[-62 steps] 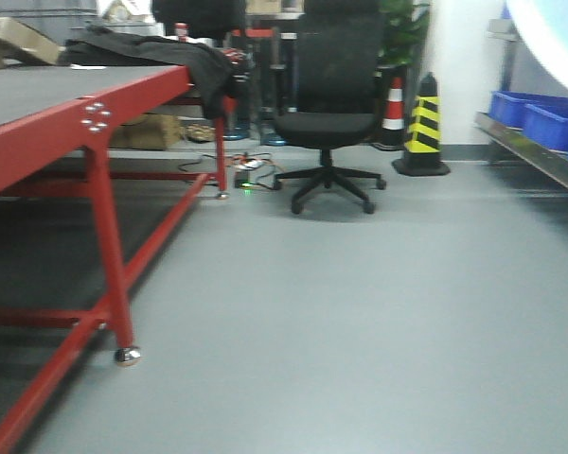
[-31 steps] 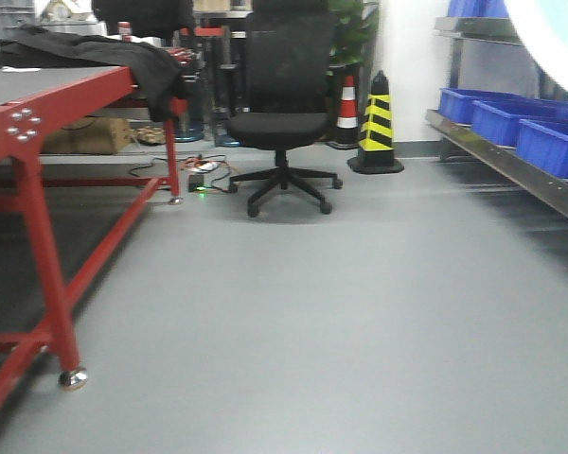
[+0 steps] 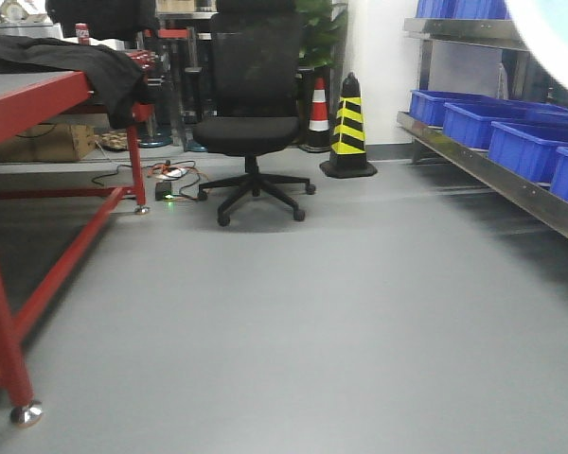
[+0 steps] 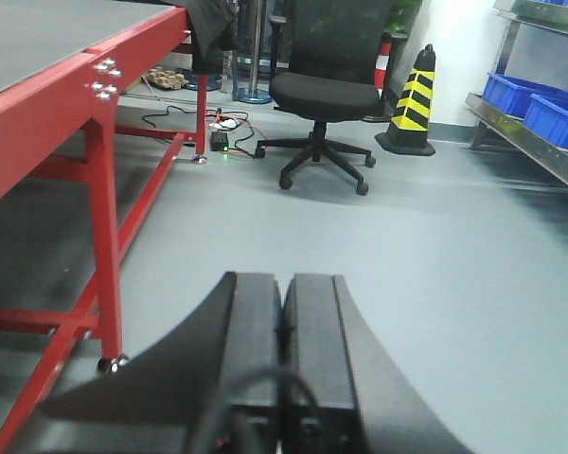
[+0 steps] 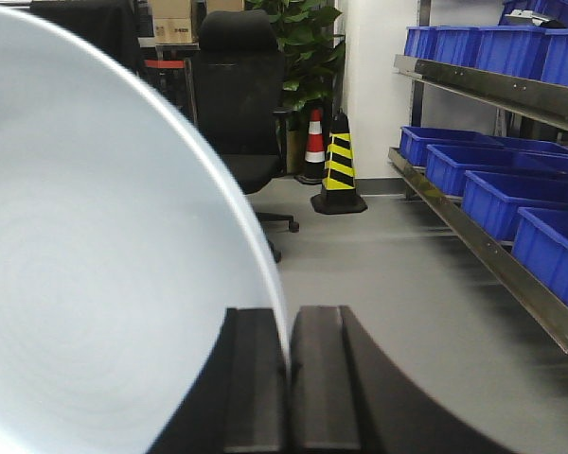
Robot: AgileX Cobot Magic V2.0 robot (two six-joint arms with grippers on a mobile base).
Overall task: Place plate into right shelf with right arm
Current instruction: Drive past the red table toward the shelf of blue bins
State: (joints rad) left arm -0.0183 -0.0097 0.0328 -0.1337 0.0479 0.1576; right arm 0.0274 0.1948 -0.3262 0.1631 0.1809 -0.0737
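Observation:
The white plate fills the left half of the right wrist view, held on edge, with my right gripper shut on its rim. Its pale edge also shows at the top right corner of the front view. The right shelf, a steel rack with blue bins, runs along the right side; in the right wrist view this shelf lies to the right of the plate, apart from it. My left gripper is shut and holds nothing above the floor.
A red-framed table with dark cloth on it stands at the left. A black office chair sits ahead in the middle. A yellow-and-black cone and an orange cone stand behind it. Cables lie on the floor.
The whole view has swung to the right: table and chair have slid left, and more of the steel shelf and its blue bins has come into sight. The plate stays gripped.

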